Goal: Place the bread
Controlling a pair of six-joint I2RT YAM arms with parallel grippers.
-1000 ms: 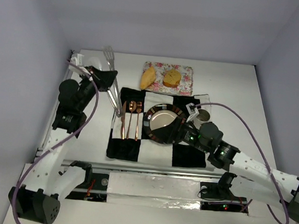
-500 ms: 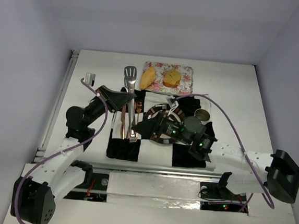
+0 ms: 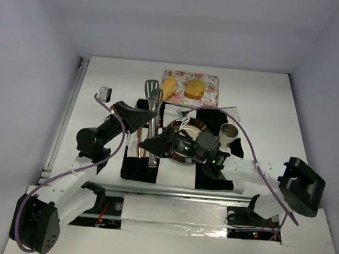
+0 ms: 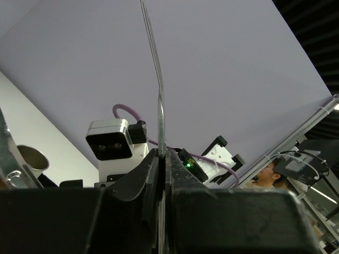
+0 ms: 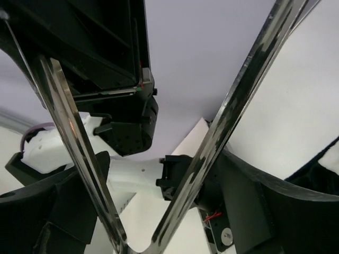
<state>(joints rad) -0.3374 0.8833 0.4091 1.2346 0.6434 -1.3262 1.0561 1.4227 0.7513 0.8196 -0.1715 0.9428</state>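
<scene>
The bread lies on a floral napkin [image 3: 211, 95] at the back: a yellow-orange wedge [image 3: 168, 87] and a browner chunk [image 3: 195, 88]. My left gripper [image 3: 139, 119] is shut on one arm of the metal tongs [image 3: 153, 91], held above the checkered cloth; in the left wrist view [image 4: 161, 153] the thin tongs blade [image 4: 159, 79] rises from between the closed jaws. My right gripper [image 3: 151, 144] is at the tongs' hinge end. In the right wrist view [image 5: 148, 211] both tongs arms [image 5: 233, 106] spread in a V between its fingers and rest against them.
A striped-rim plate [image 3: 173, 129] sits on the black-and-white cloth [image 3: 136, 168], mostly under my right arm. Rose-gold cutlery [image 3: 139, 143] lies left of the plate. A metal cup [image 3: 228, 132] stands at the cloth's right. Walls close in on three sides.
My left gripper carried the tongs from the far left to above the cloth. My right gripper left the plate, swung left and reached the tongs' hinge end.
</scene>
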